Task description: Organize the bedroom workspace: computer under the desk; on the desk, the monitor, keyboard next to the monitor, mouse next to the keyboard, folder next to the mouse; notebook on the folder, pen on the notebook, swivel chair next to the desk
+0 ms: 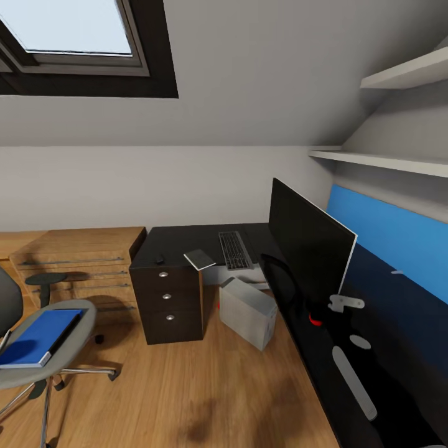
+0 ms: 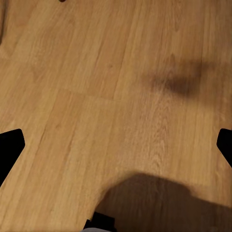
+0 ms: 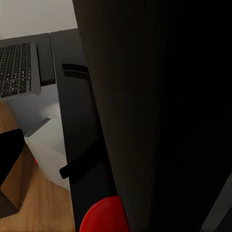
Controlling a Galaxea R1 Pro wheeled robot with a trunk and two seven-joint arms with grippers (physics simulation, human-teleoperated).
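The worktop (image 1: 186, 239) is a long L-shaped slab, glossy black, with a dark three-drawer unit (image 1: 168, 302) under its near corner, each drawer bearing a round metal knob. The floor (image 1: 186, 386) is warm wood plank with visible grain.

The monitor (image 1: 308, 246) stands on the worktop's right run, a thin flat black panel with a pale rim, seen at an angle; in the right wrist view its dark screen fills most of the frame. The chair (image 1: 43, 354) sits well apart from the worktop on the floor, a rounded grey seat on chrome legs with casters. The computer (image 1: 249, 311), a light grey plain-sided box, rests on the floor at the inner corner of the L, partly under the worktop edge.

The folder (image 1: 40, 336), flat, bright blue and white-edged, lies on the chair seat. The keyboard (image 1: 234, 250), slim with black keys in a silver frame, lies on the worktop near the monitor. The notebook (image 1: 200, 259), a thin grey rectangle, lies on the worktop just beside the keyboard, overhanging the edge. The mouse (image 1: 160, 259), small, dark and rounded, sits on the worktop above the drawers.

The left end effector (image 2: 116, 145) hangs over bare floor, fingers wide apart, empty. For the right end effector, one dark finger (image 3: 9, 154) shows; I cannot tell how far it is open.
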